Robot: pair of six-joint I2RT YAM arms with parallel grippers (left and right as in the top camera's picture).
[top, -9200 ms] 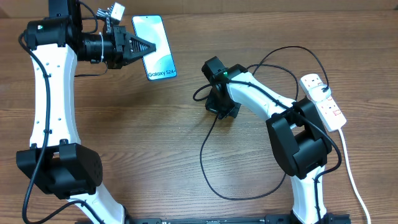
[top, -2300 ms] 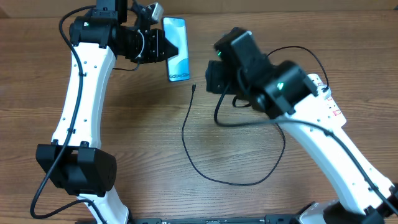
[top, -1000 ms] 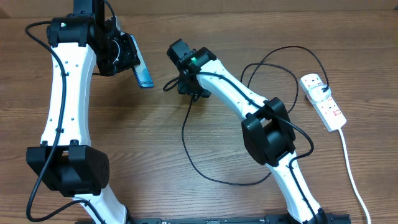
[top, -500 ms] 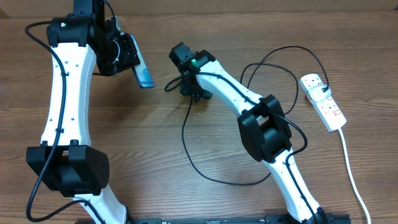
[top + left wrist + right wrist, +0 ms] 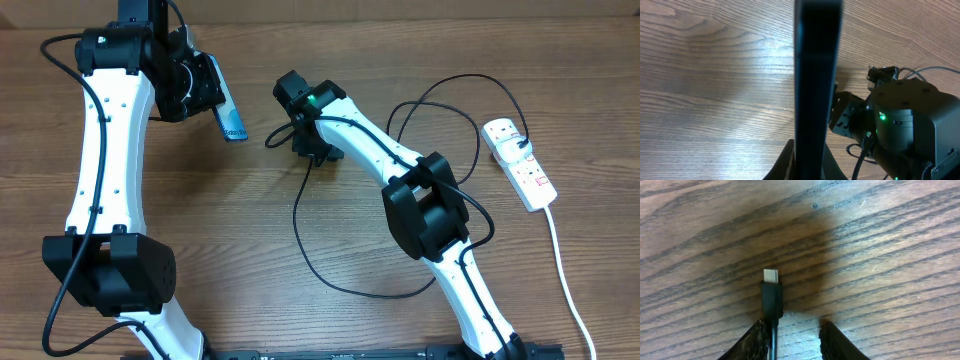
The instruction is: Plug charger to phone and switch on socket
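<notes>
a brown wooden table [image 5: 200,220] streaked with dark grain is pictured under white arms [image 5: 100,150] with black joints, a green light [image 5: 311,98] lit on one. the phone [image 5: 229,112] is shown pale blue to teal, dark-edged; the charger [image 5: 772,298] black, silver-tipped; the socket [image 5: 522,165] white, red-switched.

**Robot test bench, probably in a lab**
Two white-and-black robot arms, the left arm [image 5: 100,150] and the right arm [image 5: 372,150], are mounted at the near edge of a wood-grain table [image 5: 200,230]. The props are a phone [image 5: 228,112], a black charger [image 5: 298,235] and a white socket [image 5: 522,168]. The room beyond the table is out of view.
</notes>
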